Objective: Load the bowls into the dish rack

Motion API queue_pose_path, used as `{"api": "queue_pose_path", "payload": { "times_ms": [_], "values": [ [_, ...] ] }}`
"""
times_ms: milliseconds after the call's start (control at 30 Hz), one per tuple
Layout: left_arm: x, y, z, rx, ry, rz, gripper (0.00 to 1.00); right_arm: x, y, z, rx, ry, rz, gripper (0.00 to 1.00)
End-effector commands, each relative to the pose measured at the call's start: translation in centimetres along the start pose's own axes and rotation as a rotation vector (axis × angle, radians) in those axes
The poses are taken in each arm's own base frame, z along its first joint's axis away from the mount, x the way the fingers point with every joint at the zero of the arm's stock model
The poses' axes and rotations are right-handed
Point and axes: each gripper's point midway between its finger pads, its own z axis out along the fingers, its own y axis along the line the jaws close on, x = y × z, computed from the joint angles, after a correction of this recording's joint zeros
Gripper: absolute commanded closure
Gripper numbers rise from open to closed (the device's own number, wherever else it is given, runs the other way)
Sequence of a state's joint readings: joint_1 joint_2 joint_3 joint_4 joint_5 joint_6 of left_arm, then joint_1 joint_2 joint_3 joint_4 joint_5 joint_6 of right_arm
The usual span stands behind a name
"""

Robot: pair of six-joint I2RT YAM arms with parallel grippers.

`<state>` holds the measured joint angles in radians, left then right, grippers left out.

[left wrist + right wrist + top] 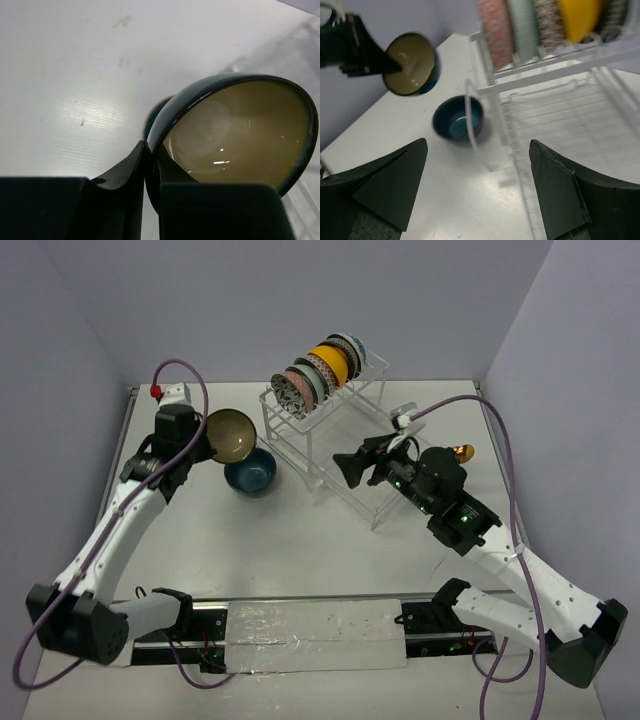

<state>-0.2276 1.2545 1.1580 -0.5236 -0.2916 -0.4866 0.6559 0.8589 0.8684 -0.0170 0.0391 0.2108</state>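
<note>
My left gripper (208,436) is shut on the rim of a dark brown bowl with a cream inside (230,434), which hangs tilted above the table. In the left wrist view the fingers (125,167) pinch that bowl's (240,135) edge. A dark blue bowl (250,472) sits on the table just left of the dish rack (310,435). Several bowls (318,372) stand on edge in the rack's upper shelf. My right gripper (350,468) hovers open and holds nothing at the rack's lower tray (570,130), facing the blue bowl (458,118).
A gold spoon (462,452) lies on the table right of the rack, behind the right arm. Purple walls close in the table on three sides. The rack's clear front post (470,120) stands between my right gripper (477,150) and the blue bowl.
</note>
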Motion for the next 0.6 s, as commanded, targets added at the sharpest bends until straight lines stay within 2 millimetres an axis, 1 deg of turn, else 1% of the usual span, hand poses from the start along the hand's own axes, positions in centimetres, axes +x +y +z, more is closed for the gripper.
{"api": "queue_pose_path", "payload": {
  "times_ms": [0,33,67,100,133,200,233,267,300,333,400,433,567],
  "values": [
    [-2.4,-2.8,-4.3,0.180,-0.158,0.061,1.00,-0.1,4.2,0.0,-0.164,0.045,-0.071,0.10],
    [-2.9,-3.3,-6.1,0.233,-0.201,0.070,1.00,0.5,4.9,0.3,-0.195,0.068,-0.061,0.10],
    [-2.1,-3.9,-6.7,0.276,-0.198,0.085,1.00,0.6,5.7,0.3,-0.233,0.078,-0.053,0.10],
    [-2.0,-4.7,-7.6,0.333,-0.206,0.101,1.00,1.1,6.8,0.3,-0.295,0.101,-0.043,0.10],
    [-2.2,-5.1,-9.0,0.376,-0.229,0.105,1.00,1.3,7.4,0.2,-0.320,0.109,-0.023,0.10],
    [-1.9,-5.8,-10.1,0.435,-0.237,0.121,1.00,1.1,8.4,0.2,-0.371,0.107,-0.003,0.10],
    [-2.0,-6.7,-11.5,0.509,-0.260,0.139,1.00,1.2,8.9,0.2,-0.391,0.115,0.012,0.09],
    [-1.7,-7.0,-11.8,0.537,-0.266,0.149,1.00,1.1,9.2,0.2,-0.407,0.117,0.018,0.08],
    [-2.1,-7.5,-12.4,0.568,-0.293,0.159,1.00,1.3,9.8,0.3,-0.437,0.129,0.035,0.07],
    [-1.8,-8.3,-13.4,0.630,-0.294,0.172,1.00,0.5,10.5,0.3,-0.464,0.106,0.038,0.05],
    [-1.6,-9.0,-14.0,0.682,-0.301,0.189,1.00,0.8,11.1,0.7,-0.494,0.128,0.054,0.03],
    [-1.5,-9.9,-14.6,0.733,-0.304,0.197,1.00,0.5,11.4,0.8,-0.505,0.129,0.056,0.01],
    [-1.4,-11.7,-15.6,0.824,-0.310,0.199,1.00,0.7,11.8,1.2,-0.522,0.139,0.070,0.00]
  ]
}}
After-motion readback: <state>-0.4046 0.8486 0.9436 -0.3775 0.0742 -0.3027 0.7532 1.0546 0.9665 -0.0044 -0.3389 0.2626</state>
